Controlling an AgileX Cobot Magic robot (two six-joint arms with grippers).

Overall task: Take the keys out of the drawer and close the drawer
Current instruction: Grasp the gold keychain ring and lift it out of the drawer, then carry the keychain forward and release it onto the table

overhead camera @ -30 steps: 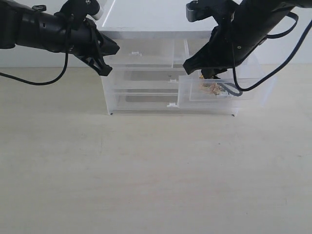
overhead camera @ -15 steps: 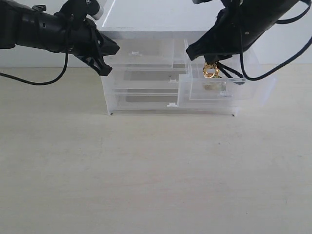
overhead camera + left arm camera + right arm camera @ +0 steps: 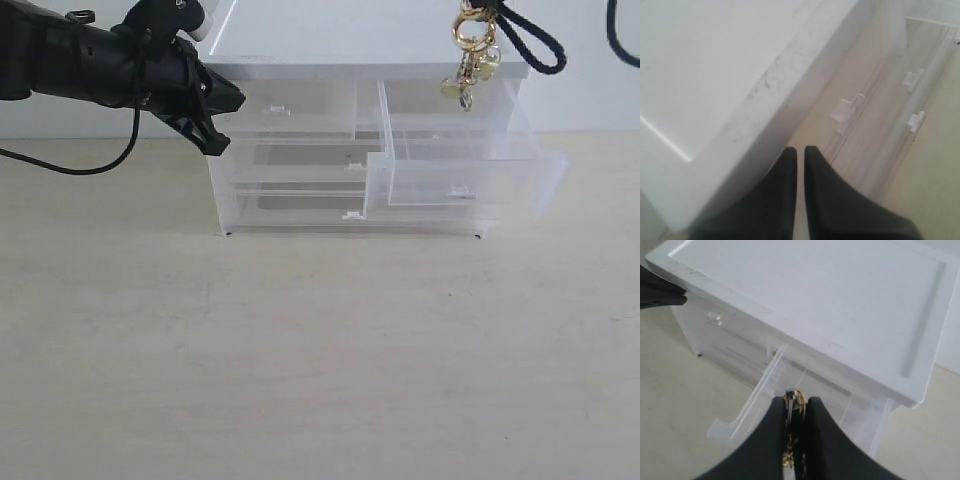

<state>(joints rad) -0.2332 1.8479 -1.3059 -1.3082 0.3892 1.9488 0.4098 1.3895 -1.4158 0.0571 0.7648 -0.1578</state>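
Observation:
The keys [image 3: 468, 58], a gold bunch with a black cord loop [image 3: 532, 48], hang at the top of the exterior view, above the drawer [image 3: 455, 165]. That clear right upper drawer stands pulled out of the white unit [image 3: 300, 45], its white tab handle [image 3: 460, 190] facing front, and nothing shows inside it. In the right wrist view my right gripper [image 3: 796, 402] is shut on the keys [image 3: 793, 399], high over the open drawer [image 3: 765, 385]. My left gripper [image 3: 232, 108] is at the unit's upper left corner, its fingers [image 3: 790, 165] almost together on nothing.
The left twin drawer [image 3: 290, 108] and the two full-width drawers [image 3: 300, 155] below are pushed in. The unit stands at the back of a beige table [image 3: 320, 350], against a white wall. A black cable [image 3: 70, 168] trails from the left arm.
The right gripper has lifted the keys out of the drawer and risen until the arm is above the exterior view's top edge. The left arm has not moved.

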